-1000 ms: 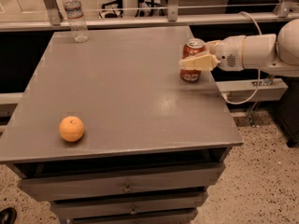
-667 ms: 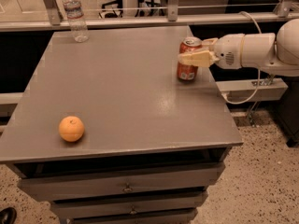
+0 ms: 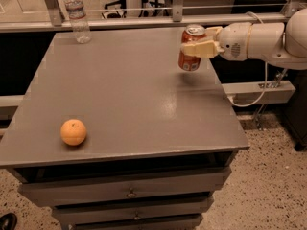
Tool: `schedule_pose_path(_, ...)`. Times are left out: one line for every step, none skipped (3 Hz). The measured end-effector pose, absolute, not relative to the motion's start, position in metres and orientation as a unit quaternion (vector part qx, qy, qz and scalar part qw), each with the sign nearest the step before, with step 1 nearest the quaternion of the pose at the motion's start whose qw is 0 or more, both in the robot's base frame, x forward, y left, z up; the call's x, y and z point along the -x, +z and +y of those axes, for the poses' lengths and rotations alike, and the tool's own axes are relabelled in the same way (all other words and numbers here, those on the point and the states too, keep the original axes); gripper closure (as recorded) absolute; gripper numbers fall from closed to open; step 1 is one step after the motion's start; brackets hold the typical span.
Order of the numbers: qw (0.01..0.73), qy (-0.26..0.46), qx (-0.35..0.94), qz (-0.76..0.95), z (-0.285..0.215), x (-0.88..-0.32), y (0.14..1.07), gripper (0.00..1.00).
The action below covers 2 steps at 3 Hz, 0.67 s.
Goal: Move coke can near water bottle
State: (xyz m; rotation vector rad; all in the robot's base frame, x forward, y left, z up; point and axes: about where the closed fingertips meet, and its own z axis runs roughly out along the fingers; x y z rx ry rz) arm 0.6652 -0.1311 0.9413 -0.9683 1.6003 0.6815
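The coke can (image 3: 191, 57), red-orange with a silver top, hangs a little above the right far part of the grey table (image 3: 124, 99), tilted slightly. My gripper (image 3: 197, 46) reaches in from the right on a white arm and is shut on the can's upper half. The water bottle (image 3: 76, 14), clear with a white cap, stands upright at the table's far left corner, well to the left of the can.
A round orange fruit (image 3: 73, 132) lies near the table's front left. Drawers (image 3: 129, 193) sit under the tabletop. A metal rail (image 3: 144, 20) runs behind the table. A cable (image 3: 254, 97) hangs under the arm at the right.
The gripper has lifted the can off the tabletop and carried it slightly left and up. The bottle and the orange have not moved.
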Motion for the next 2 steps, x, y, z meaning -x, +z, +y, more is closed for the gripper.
schedule_pose_path(0.544, 0.287, 0.408, 0.674, -0.131, -0.665, 0.941, 1.0)
schedule_pose_path(0.551, 0.289, 0.414, 0.664, -0.114, -0.679, 0.938, 1.0)
